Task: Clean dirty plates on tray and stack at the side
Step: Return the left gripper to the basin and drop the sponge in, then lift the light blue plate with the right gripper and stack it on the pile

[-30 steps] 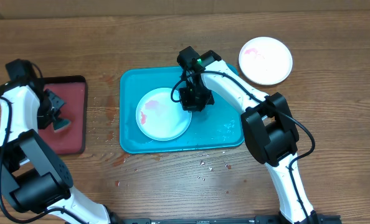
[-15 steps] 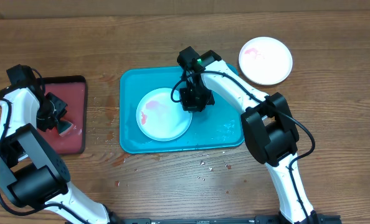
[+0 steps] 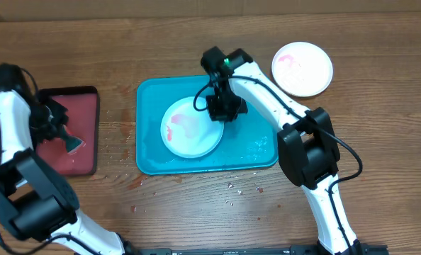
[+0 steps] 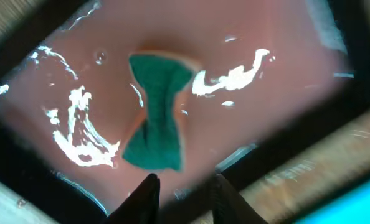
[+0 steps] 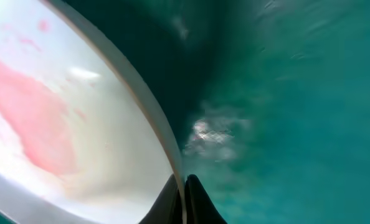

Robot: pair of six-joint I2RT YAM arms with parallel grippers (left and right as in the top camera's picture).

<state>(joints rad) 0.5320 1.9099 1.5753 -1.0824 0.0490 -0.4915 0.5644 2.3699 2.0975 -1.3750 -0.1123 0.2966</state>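
A black-rimmed pinkish-red tray (image 3: 83, 117) lies at the left of the overhead frame on the wooden surface (image 3: 388, 149). A green sponge (image 4: 157, 118), pinched narrow at its middle, lies on the tray's wet floor. Small pale specks (image 3: 232, 187) dot the surface at lower centre.

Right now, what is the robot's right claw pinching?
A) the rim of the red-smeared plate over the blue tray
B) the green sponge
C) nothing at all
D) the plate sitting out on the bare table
A: the wrist camera shows the right claw with both tips closed on the rim of the white plate, which is being lifted off the turquoise tray.
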